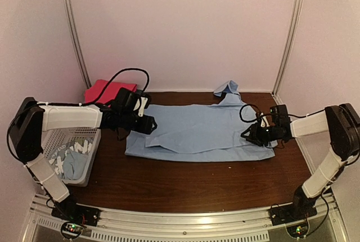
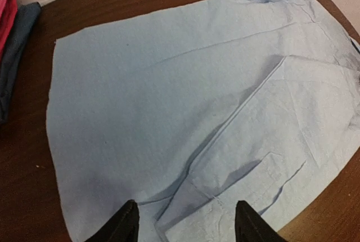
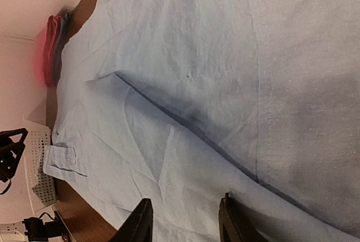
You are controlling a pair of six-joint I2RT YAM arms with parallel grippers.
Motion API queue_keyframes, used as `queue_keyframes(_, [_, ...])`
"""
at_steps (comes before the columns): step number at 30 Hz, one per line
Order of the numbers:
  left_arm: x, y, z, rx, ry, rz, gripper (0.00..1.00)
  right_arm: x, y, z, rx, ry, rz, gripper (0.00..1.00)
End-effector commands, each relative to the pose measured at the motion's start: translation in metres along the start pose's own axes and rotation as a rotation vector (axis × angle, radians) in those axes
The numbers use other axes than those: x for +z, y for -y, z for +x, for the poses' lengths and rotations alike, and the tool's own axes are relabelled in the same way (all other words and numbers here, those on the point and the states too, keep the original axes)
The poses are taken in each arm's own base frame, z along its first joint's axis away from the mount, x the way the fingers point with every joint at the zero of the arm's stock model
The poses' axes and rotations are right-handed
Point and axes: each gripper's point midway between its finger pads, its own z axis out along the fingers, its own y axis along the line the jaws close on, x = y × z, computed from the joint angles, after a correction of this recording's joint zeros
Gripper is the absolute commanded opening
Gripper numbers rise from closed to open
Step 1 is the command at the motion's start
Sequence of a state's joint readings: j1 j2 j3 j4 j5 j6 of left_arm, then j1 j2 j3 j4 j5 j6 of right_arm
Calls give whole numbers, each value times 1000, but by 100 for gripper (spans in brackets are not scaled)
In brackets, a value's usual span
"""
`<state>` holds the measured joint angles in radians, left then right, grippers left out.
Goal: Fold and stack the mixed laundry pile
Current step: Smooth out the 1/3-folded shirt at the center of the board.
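A large plain light blue shirt (image 1: 197, 129) lies spread flat in the middle of the brown table, one sleeve folded across its front (image 2: 292, 118). Its other sleeve (image 1: 228, 88) bunches up at the back. My left gripper (image 1: 147, 125) is at the shirt's left edge, open and empty well above the cloth (image 2: 187, 225). My right gripper (image 1: 247, 135) is over the shirt's right part, open and empty, its fingertips (image 3: 140, 222) close to the cloth. Another light blue garment with white print (image 1: 76, 160) lies in the basket.
A white perforated basket (image 1: 93, 140) stands at the left front of the table. A folded magenta cloth (image 1: 107, 90) lies at the back left, with a dark grey-blue cloth (image 2: 14, 50) beside it. Walls close in at the back and sides.
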<state>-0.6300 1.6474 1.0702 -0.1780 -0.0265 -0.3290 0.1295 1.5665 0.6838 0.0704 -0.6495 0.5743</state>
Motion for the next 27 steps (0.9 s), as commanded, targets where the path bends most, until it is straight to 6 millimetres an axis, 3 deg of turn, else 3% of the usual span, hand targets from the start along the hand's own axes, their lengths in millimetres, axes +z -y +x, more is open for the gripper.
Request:
queue_keyframes(1, [6, 31, 8, -274, -5, 193, 63, 18, 18, 4, -18, -11, 50, 39])
queue_keyframes(7, [-3, 23, 22, -463, 37, 191, 82, 28, 45, 20, 15, -31, 116, 34])
queue_keyframes(13, [-17, 10, 33, -571, 61, 144, 83, 29, 53, 24, 18, -36, 142, 32])
queue_keyframes(21, [4, 27, 37, -666, 25, 243, 82, 29, 55, 26, 18, -40, 153, 32])
queue_keyframes(27, [8, 16, 49, -726, 0, 174, 82, 26, 55, 24, 7, -37, 164, 32])
